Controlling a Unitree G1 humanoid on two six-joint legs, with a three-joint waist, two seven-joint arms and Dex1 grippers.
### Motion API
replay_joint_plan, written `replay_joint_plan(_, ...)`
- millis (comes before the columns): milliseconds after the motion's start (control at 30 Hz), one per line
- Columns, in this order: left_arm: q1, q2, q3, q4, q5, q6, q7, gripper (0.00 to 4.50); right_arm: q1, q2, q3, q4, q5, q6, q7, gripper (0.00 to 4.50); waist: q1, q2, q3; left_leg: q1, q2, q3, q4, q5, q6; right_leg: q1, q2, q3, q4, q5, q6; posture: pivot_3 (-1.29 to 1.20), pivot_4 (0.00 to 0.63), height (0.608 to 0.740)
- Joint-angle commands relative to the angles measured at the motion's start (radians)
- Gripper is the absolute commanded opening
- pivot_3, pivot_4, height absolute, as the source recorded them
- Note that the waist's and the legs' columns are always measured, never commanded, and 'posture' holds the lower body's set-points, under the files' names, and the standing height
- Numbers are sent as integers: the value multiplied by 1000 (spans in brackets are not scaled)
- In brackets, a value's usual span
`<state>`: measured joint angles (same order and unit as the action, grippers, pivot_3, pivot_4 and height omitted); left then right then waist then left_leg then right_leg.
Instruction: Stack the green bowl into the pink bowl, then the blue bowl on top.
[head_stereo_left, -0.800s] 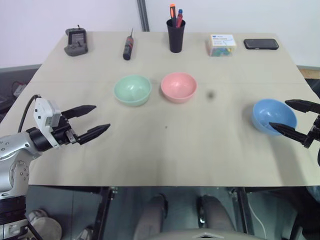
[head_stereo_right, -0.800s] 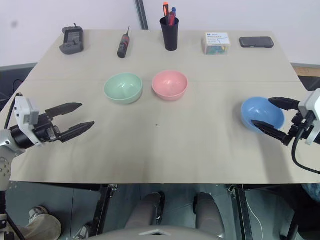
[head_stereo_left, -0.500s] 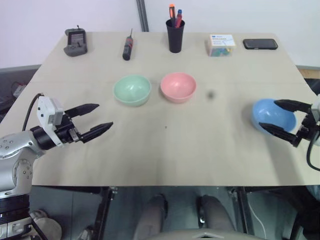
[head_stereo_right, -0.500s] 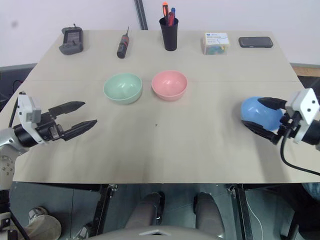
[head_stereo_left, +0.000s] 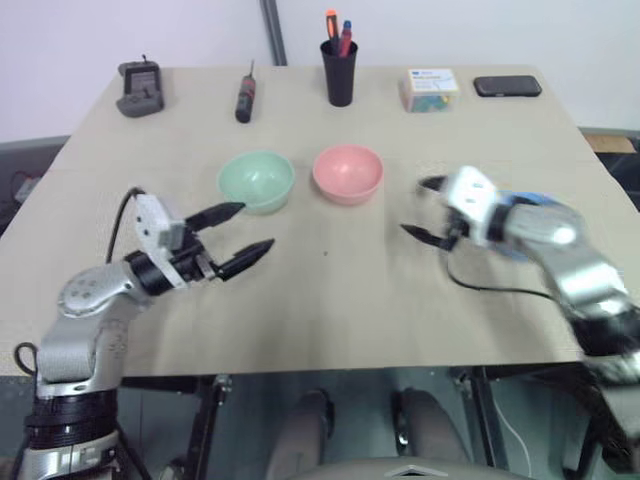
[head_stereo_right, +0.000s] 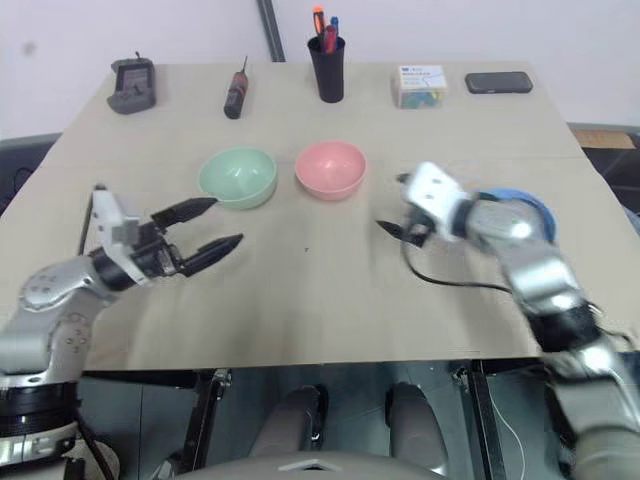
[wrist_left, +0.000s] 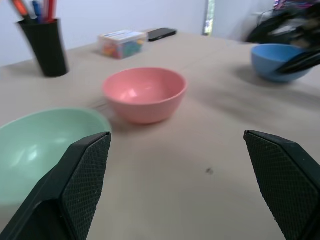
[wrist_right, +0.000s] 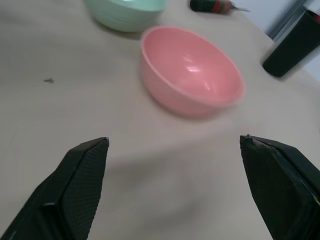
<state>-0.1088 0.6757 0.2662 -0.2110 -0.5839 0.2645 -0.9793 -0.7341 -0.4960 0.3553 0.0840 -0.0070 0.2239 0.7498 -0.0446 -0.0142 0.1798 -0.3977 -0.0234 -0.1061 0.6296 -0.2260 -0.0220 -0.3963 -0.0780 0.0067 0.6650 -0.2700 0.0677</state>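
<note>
Both grippers are spread wide and empty: the left gripper (head_stereo_left: 236, 228) just short of the pale mint-green plastic bowl (head_stereo_left: 256, 180), the right gripper (head_stereo_left: 422, 208) facing the salmon-pink plastic bowl (head_stereo_left: 347, 172). The sky-blue plastic bowl (wrist_left: 276, 61) sits behind the right arm. A careless sweep could knock it away.

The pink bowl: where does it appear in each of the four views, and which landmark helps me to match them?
Left eye view: the pink bowl is above centre, right of the green bowl.
Right eye view: above centre, again right of the green bowl.
Left wrist view: centre, upper half.
Right wrist view: upper centre.
Shared landmark: the black pen cup, behind the pink bowl.
</note>
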Motion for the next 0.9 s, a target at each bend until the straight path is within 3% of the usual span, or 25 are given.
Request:
replay_joint_plan(33, 21, 17, 30, -70, -3, -15, 8, 4500, -155, 122, 91, 232, -128, -186, -47, 4405, 0, 0, 0, 0, 0, 0, 0, 0, 0, 0, 0, 0, 0, 0, 0, 0, 150, 740)
replay_joint_plan(233, 99, 29, 104, -162, -28, 11, 49, 4500, -324, 248, 146, 606, -240, -383, -83, 4405, 5, -1, 0, -2, -1, 0, -1, 0, 0, -2, -1, 1, -1, 1, -1, 0, 150, 740)
replay_joint_plan(267, 115, 28, 115, -180, -33, 15, 57, 4500, -342, 259, 146, 655, -252, -404, -85, 4170, 7, -1, 0, -2, -1, 0, -1, 0, 0, -2, -1, 1, -1, 1, -1, 0, 150, 740)
replay_joint_plan(333, 139, 25, 125, -212, -37, 20, 70, 4500, -366, 268, 150, 731, -283, -451, -98, 3560, 5, -1, 0, -2, -1, 0, -1, 0, -1, -2, -1, 1, -1, 1, -1, 0, 150, 740)
replay_joint_plan(600, 160, 18, 130, -246, -45, 23, 103, 4500, -435, 295, 144, 900, -369, -539, -161, 44, -1, 0, 0, 0, 0, 3, -1, 0, -1, -4, 0, 4, 2, 1, -2, 0, 150, 740)
replay_joint_plan(800, 139, 20, 114, -224, -43, 18, 95, 4500, -370, 254, 120, 742, -327, -529, -14, 44, 0, 0, 0, -1, 0, 7, -1, 0, 0, -7, 1, 9, 7, 1, -2, 0, 150, 740)
replay_joint_plan(900, 126, 24, 106, -207, -38, 19, 87, 4500, -230, 191, 108, 449, -243, -391, 168, 44, 6, -1, 0, -1, 0, 7, 0, -1, 0, -7, 0, 8, 7, 1, -2, 0, 150, 740)
